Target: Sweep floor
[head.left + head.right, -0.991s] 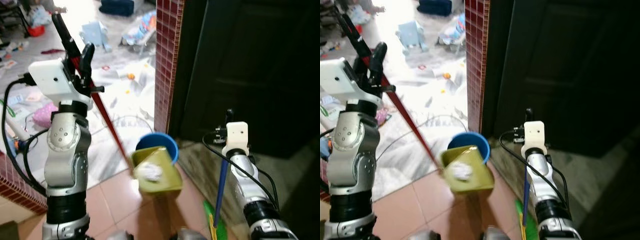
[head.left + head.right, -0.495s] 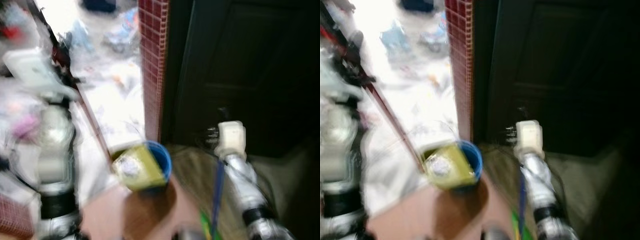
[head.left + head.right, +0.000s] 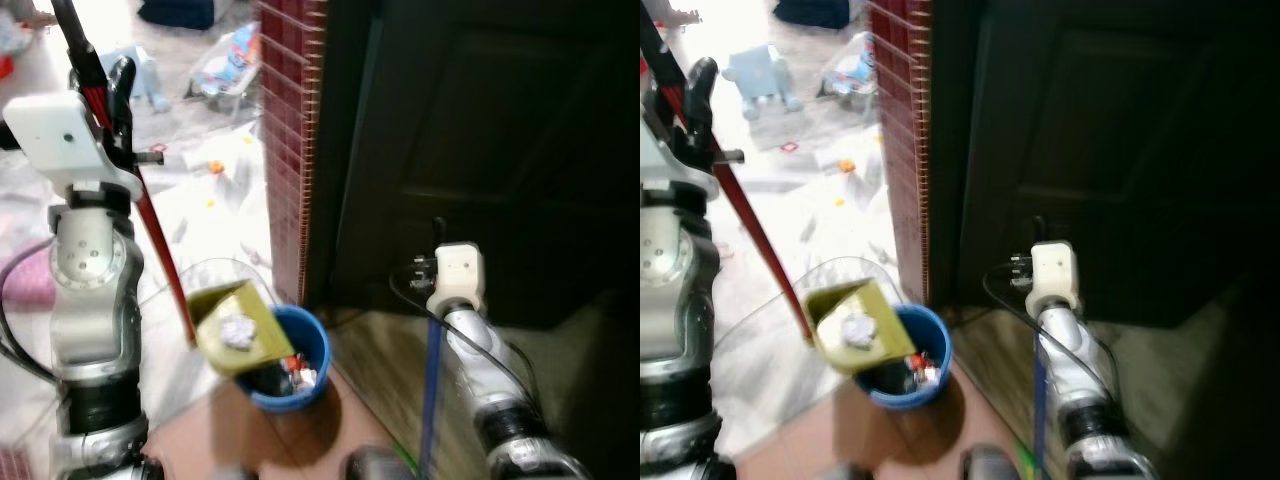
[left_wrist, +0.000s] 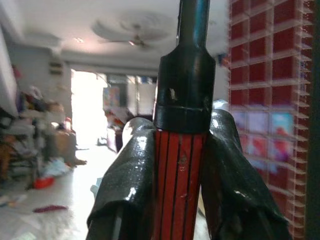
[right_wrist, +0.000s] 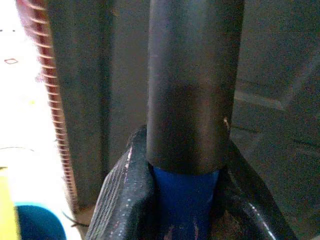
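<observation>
My left gripper [image 3: 105, 85] is raised at the left, shut on the red handle [image 3: 160, 245] of a yellow-green dustpan [image 3: 262, 345]. The dustpan hangs tilted over the left rim of a blue bin [image 3: 305, 395] and holds a crumpled white paper [image 3: 236, 331]. In the left wrist view the fingers [image 4: 131, 170] clamp the red handle [image 4: 179, 170] just below its black collar. My right gripper [image 3: 437, 232] is low at the right, shut on the broom's blue handle [image 3: 430, 400], whose black top [image 5: 187, 90] stands above the fingers [image 5: 131, 195].
A red-tiled pillar [image 3: 285, 150] stands just behind the bin, with a dark door [image 3: 490, 150] to its right. The bright floor beyond at the left is littered with toys and scraps [image 3: 215, 70]. Some rubbish lies inside the bin [image 3: 292, 374].
The camera has swung, with blur half a second ago. The dustpan was in front of the bin, covering most of it; now it hangs at the bin's left rim and the bin's inside shows.
</observation>
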`<state>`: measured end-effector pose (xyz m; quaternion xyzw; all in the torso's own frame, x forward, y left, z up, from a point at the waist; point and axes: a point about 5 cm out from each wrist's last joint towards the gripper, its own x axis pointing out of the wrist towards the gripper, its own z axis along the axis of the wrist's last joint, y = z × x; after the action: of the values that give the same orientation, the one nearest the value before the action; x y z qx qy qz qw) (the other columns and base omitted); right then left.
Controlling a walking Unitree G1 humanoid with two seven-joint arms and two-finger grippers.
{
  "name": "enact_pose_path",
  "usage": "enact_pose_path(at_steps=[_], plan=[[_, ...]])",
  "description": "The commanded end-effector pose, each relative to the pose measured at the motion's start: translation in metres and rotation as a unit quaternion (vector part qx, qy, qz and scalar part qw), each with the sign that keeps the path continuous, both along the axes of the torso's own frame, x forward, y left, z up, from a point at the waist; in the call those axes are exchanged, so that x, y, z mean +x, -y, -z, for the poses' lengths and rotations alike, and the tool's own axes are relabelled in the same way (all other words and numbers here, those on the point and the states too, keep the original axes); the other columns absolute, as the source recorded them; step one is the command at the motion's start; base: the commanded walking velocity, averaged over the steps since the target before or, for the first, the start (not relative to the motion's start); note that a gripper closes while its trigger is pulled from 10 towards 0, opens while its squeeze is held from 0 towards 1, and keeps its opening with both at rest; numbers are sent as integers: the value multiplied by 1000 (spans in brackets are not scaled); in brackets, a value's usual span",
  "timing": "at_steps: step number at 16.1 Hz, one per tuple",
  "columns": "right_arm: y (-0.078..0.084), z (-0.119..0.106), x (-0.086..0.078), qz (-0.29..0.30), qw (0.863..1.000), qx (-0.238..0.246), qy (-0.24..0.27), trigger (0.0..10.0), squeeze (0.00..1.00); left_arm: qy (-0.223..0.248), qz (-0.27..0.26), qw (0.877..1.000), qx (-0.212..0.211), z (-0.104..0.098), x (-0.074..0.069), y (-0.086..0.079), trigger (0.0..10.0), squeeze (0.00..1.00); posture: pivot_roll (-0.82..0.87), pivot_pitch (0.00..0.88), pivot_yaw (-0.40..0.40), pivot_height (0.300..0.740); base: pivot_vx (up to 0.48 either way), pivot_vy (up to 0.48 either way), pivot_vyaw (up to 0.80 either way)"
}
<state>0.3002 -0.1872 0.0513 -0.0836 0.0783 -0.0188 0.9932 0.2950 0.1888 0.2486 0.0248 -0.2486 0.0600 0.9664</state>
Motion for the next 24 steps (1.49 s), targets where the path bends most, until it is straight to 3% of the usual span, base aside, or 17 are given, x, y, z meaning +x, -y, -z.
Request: enact_pose_path(at_steps=[1, 2, 3, 8, 11, 12, 14, 16, 18, 19, 20, 21, 24], plan=[[-3, -13, 7, -13, 999, -12, 29, 10000, 0, 40, 14, 999, 3, -13, -3, 4, 10000, 0, -43, 0, -29, 740, 0, 0, 0], [-3, -13, 8, -13, 999, -13, 29, 10000, 0, 34, 31, 999, 15, -9, -2, 10, 10000, 0, -44, 0, -29, 740, 0, 0, 0], [-3, -14, 8, -12, 999, -12, 29, 10000, 0, 27, 59, 996, 60, 0, -1, 23, 10000, 0, -45, 0, -30, 740, 0, 0, 0], [-1, -16, 10, -11, 999, -13, 31, 10000, 0, 25, 92, 989, 116, 21, -4, 42, 10000, 0, -51, 0, -34, 740, 0, 0, 0], [-1, -16, 11, -11, 999, -13, 32, 10000, 0, 43, 120, 982, 138, 17, -3, 53, 10000, 0, -48, 0, -36, 740, 0, 0, 0], [-3, -16, 11, -12, 999, -13, 32, 10000, 0, 52, 158, 973, 159, 13, -5, 66, 10000, 0, -48, 0, -36, 740, 0, 0, 0], [-6, -18, 13, -16, 999, -11, 36, 10000, 0, 64, 302, 927, 212, 8, -19, 107, 10000, 0, -44, 0, -35, 740, 0, 0, 0], [-7, -18, 14, -15, 999, -11, 35, 10000, 0, 78, 347, 902, 244, 4, -29, 124, 10000, 0, -42, 0, -37, 740, 0, 0, 0], [-7, -18, 14, -15, 999, -11, 35, 10000, 0, 91, 349, 898, 252, 0, -32, 126, 10000, 0, -42, 0, -35, 740, 0, 0, 0], [-7, -18, 14, -15, 999, -10, 35, 10000, 0, 101, 317, 917, 223, -9, -27, 118, 10000, 0, -41, 0, -35, 740, 0, 0, 0], [-7, -17, 14, -15, 999, -10, 35, 10000, 0, 110, 298, 923, 218, -14, -25, 114, 10000, 0, -41, 0, -35, 740, 0, 0, 0], [-8, -16, 14, -15, 999, -8, 33, 10000, 0, 172, 205, 949, 167, -48, -21, 90, 10000, 0, -34, 0, -38, 740, 0, 0, 0], [-13, -13, 14, -21, 999, -3, 29, 10000, 0, 220, 83, 964, 127, -85, -18, 53, 10000, 0, -20, 0, -46, 740, 0, 0, 0]])
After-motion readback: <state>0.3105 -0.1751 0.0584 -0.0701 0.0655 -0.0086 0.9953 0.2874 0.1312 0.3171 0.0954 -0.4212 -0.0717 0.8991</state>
